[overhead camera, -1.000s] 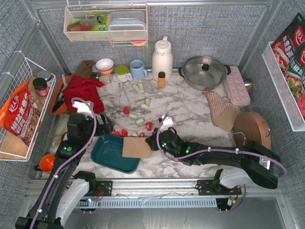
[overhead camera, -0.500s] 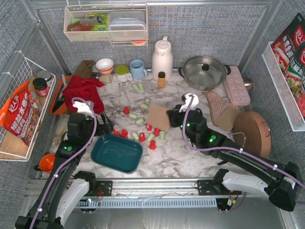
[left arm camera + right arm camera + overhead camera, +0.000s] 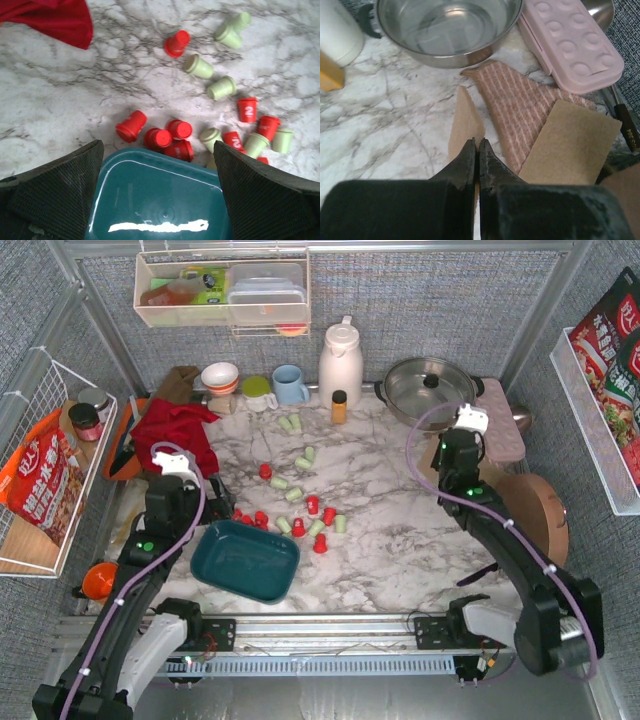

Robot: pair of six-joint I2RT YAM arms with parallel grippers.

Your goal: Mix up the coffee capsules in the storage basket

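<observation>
top external: storage basket (image 3: 245,562) lies long axis left to right

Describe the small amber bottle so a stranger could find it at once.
Find the tall white thermos jug at the marble table's back. The small amber bottle stands just before it, upright and dark-capped, unlike the pale green plastic capsules lying nearby.

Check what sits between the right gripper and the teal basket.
Top view: red and green coffee capsules scattered on marble; right gripper is shut on cardboard.
</observation>
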